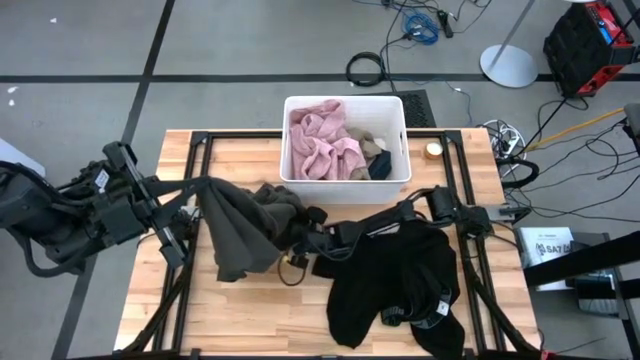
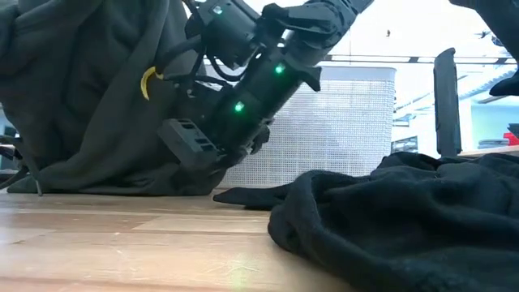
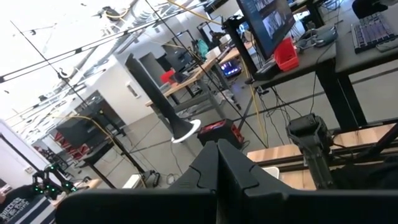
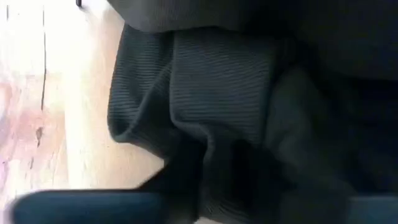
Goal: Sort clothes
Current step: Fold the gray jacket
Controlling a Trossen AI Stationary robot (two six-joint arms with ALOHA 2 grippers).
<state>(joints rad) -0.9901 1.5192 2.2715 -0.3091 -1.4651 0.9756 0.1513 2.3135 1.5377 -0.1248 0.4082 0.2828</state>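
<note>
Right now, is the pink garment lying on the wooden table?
No, in the high view the pink garment lies inside the white bin, not on the wooden table.

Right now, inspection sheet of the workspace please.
Surface: wooden table, bare at its front left.
Job's things: olive garment hangs lifted from left hand; black garment heaped front right; pink garment in white bin.
Clutter: small round tin by bin.
Grippers: left hand shut on olive garment; right hand at olive fabric, grip unclear.
Cables: loose on floor.
Surroundings: desks, monitors.
</note>
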